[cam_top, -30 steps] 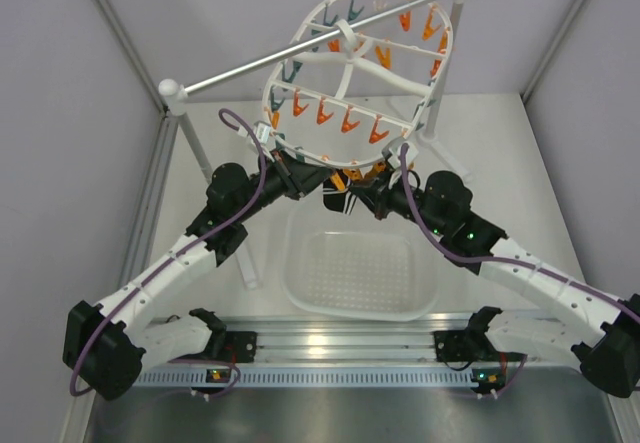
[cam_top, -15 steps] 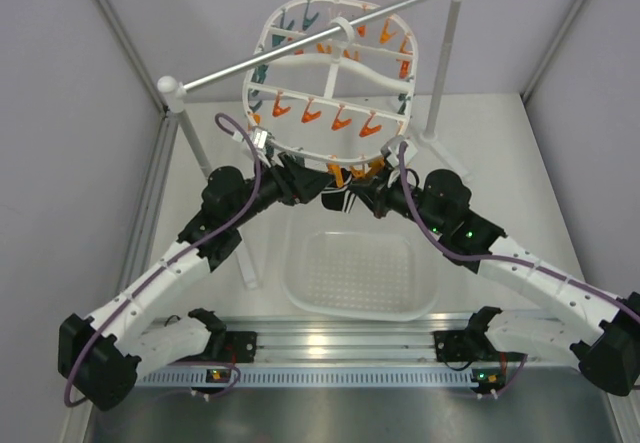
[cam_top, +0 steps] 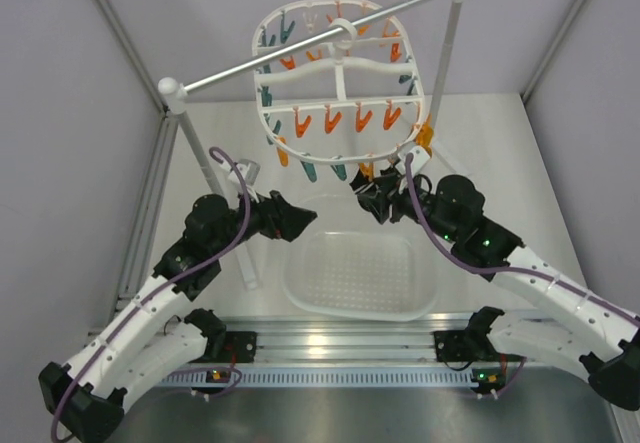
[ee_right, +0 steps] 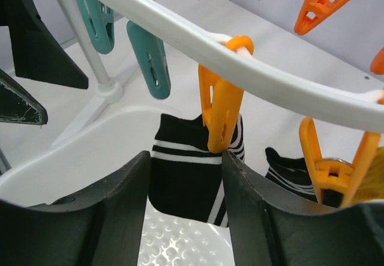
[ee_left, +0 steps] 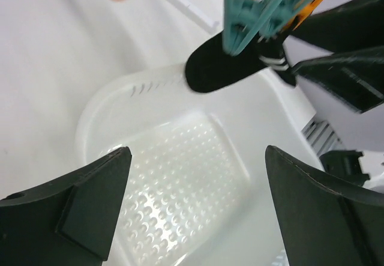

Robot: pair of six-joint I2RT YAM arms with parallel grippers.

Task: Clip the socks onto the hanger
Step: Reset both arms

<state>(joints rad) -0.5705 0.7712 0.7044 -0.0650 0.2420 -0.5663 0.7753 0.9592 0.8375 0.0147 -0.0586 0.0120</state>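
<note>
Your right end effector (ee_right: 185, 179) has its fingers parted and pinches nothing. Just beyond them a black striped sock (ee_right: 177, 152) hangs from an orange clothespin (ee_right: 219, 119) on the hanger (ee_right: 180, 35). A second black sock (ee_right: 288, 170) is clipped beside it. Your left end effector (ee_left: 198, 176) is spread wide and empty above the basket (ee_left: 114, 107), where no sock shows, so the clipping looks nearly or fully done. The socks are soft knit with thin white bands. The pins and frame are smooth, rigid plastic, and the basket is white and perforated.
</note>
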